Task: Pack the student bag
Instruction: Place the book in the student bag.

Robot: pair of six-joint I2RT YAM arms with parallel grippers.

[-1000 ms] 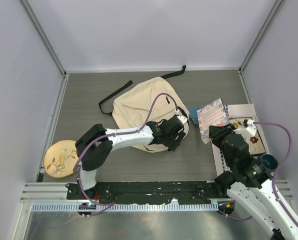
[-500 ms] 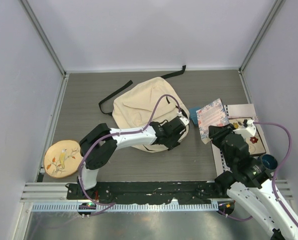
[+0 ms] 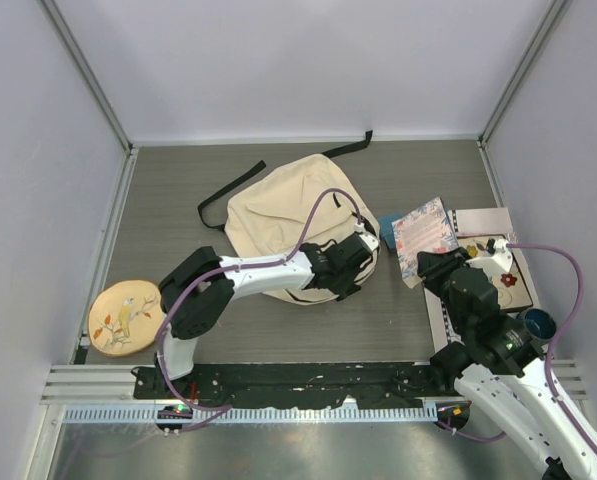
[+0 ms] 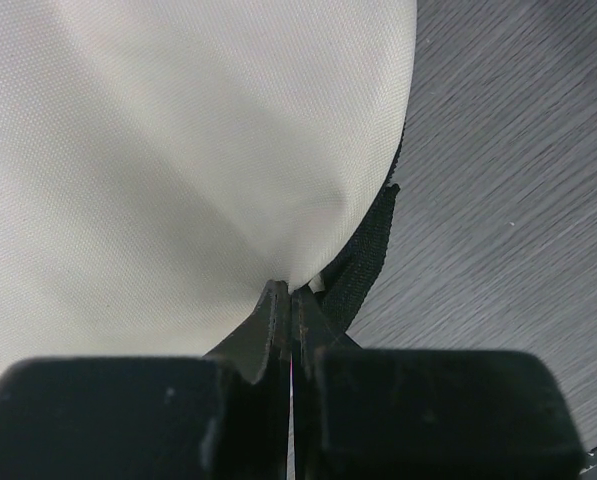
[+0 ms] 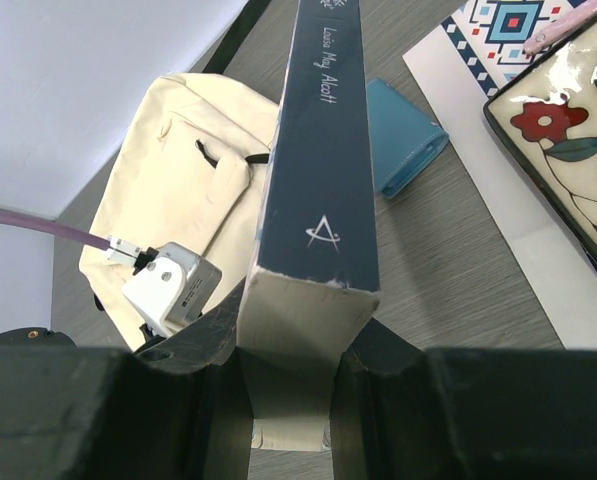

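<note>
The student bag [image 3: 278,215] is a cream fabric backpack lying flat in the middle of the table, with black straps [image 3: 223,195] trailing to the back and left. My left gripper [image 3: 340,275] is at its near right edge. In the left wrist view its jaws [image 4: 291,297] are shut, pinching a fold of the cream fabric [image 4: 178,150] beside a black strap [image 4: 368,255]. My right gripper [image 5: 296,340] is shut on a thick book [image 5: 323,150] with a dark blue spine. It holds the book [image 3: 426,228] just right of the bag.
A teal case [image 3: 389,227] lies between the bag and the book. A flowered tray [image 3: 503,270] on a patterned sheet [image 3: 483,222] and a dark blue cup [image 3: 536,323] sit at the right. A round bird plaque [image 3: 123,317] lies near left. Walls enclose the table.
My left gripper has closed from open onto the bag's edge fabric and shifted slightly. The right arm and the book have not moved.
</note>
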